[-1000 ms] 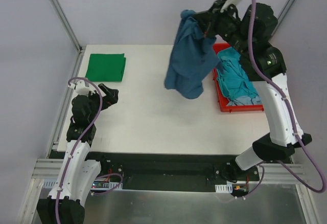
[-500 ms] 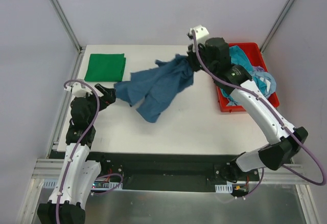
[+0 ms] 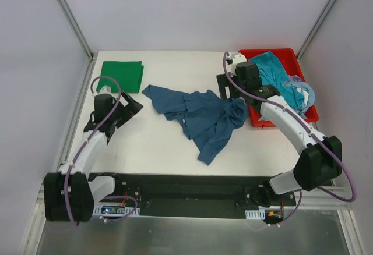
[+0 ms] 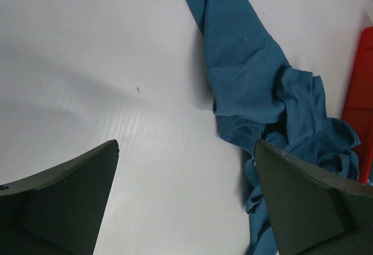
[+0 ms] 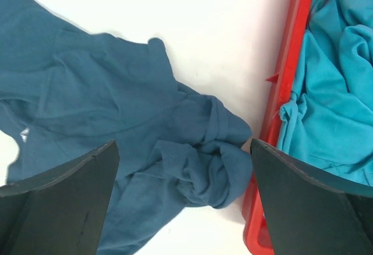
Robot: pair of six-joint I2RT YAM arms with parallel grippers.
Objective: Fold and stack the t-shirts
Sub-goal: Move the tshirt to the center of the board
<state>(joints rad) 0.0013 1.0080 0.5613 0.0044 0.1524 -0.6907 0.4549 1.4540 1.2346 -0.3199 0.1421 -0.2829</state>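
A dark blue t-shirt [image 3: 201, 118] lies crumpled across the middle of the table, one end bunched beside the red bin [image 3: 256, 121]. My right gripper [image 3: 226, 92] hovers open over that bunched end [image 5: 221, 167] and holds nothing. My left gripper [image 3: 131, 106] is open just left of the shirt's far tip [image 4: 250, 86], over bare table. A green t-shirt [image 3: 120, 75] lies folded at the back left. A teal t-shirt [image 3: 274, 68] and a pale blue one [image 3: 300, 92] are heaped in the bin.
The red bin's wall [image 5: 280, 103] stands close to the right finger of my right gripper, with the teal cloth [image 5: 338, 80] inside it. The same bin [image 4: 358, 103] shows at the right edge of the left wrist view. White tabletop [image 3: 151, 144] lies in front of the shirt.
The right arm swung the dark blue shirt down from the air, spread it across the table, then opened and let go. The left arm came down lower over the table.
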